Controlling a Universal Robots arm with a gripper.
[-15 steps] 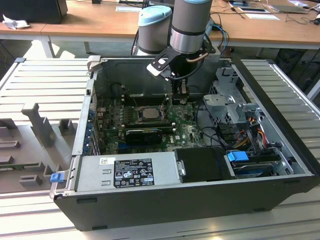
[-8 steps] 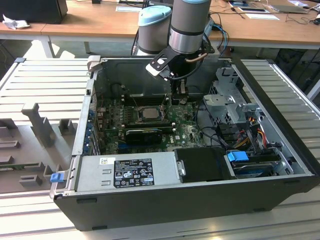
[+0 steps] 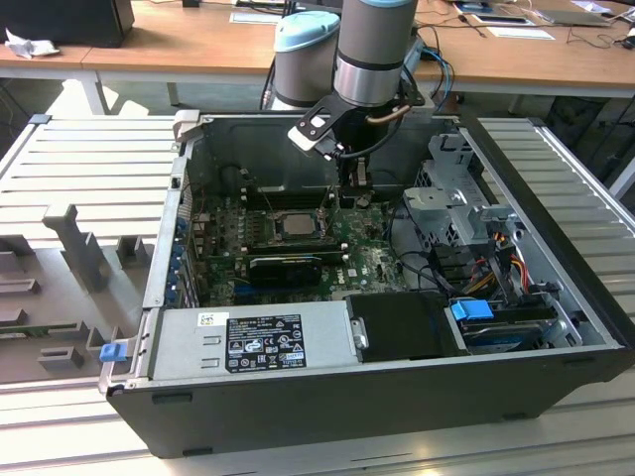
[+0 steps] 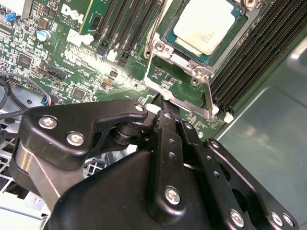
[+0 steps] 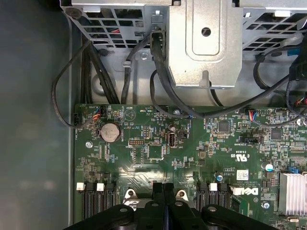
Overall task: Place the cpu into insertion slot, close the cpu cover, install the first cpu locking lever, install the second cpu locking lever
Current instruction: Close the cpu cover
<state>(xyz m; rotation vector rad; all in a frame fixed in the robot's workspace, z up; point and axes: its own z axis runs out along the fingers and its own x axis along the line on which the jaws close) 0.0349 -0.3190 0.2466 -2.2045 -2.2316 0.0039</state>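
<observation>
The cpu (image 4: 206, 24) lies flat in the insertion slot (image 4: 168, 34), pale metal face up; the exterior view has it (image 3: 294, 224) mid-board. The cpu cover (image 4: 209, 93), a silvery frame, stands flipped open off the slot, with green board showing through its window. My gripper (image 4: 162, 103) is shut, fingers pressed together, and its tip is at the cover's outer bar. I cannot tell whether it touches the bar. In the first wrist view the gripper (image 5: 163, 188) points down at the board. In the exterior view the gripper (image 3: 354, 178) hangs just to the right of the slot.
Long black memory slots (image 4: 254, 52) flank the socket. A black graphics card (image 3: 288, 266) lies in front of it, and the power supply (image 3: 253, 337) lies nearer. A metal drive cage (image 5: 204, 43) and loose black cables (image 5: 158, 81) sit to the right of the board. Case walls enclose all sides.
</observation>
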